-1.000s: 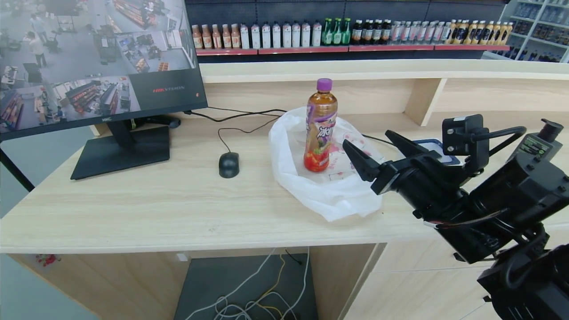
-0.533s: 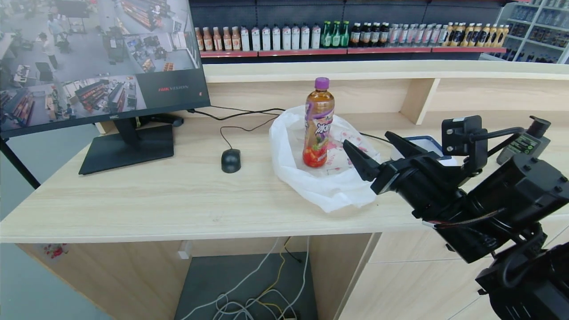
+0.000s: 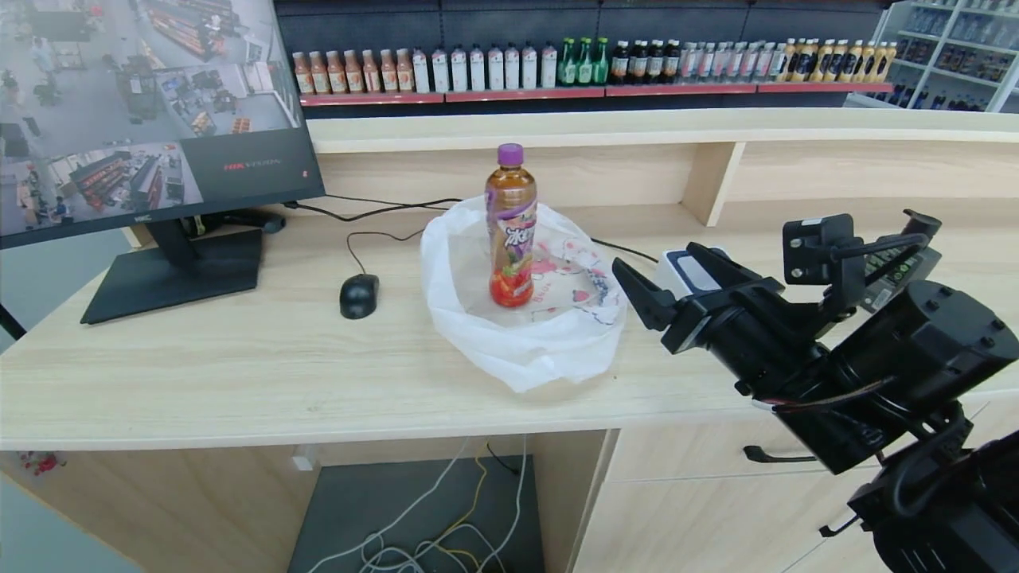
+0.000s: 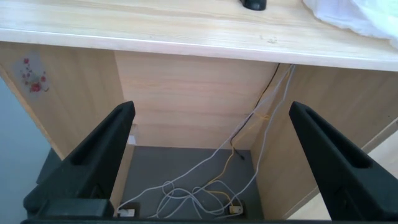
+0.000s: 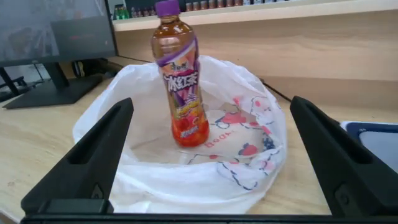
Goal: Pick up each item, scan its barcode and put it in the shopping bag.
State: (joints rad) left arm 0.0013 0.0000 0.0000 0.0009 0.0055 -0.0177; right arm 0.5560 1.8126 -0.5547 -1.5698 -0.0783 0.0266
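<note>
One bottle (image 3: 510, 227) stands in the shopping bag (image 3: 509, 350) on the bench (image 3: 199, 374); right gripper (image 3: 654, 259) and left gripper (image 4: 212, 106) both gape empty.

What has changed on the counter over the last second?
Only the view shifted, so the camera moved; nothing was grabbed or released. The bottle still stands upright in the white bag, and the right gripper stays open and empty beside it.

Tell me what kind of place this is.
Probably a shop's checkout: shelves of bottled drinks behind, a monitor showing security camera feeds, and a drink bottle standing in a shopping bag on the counter.
</note>
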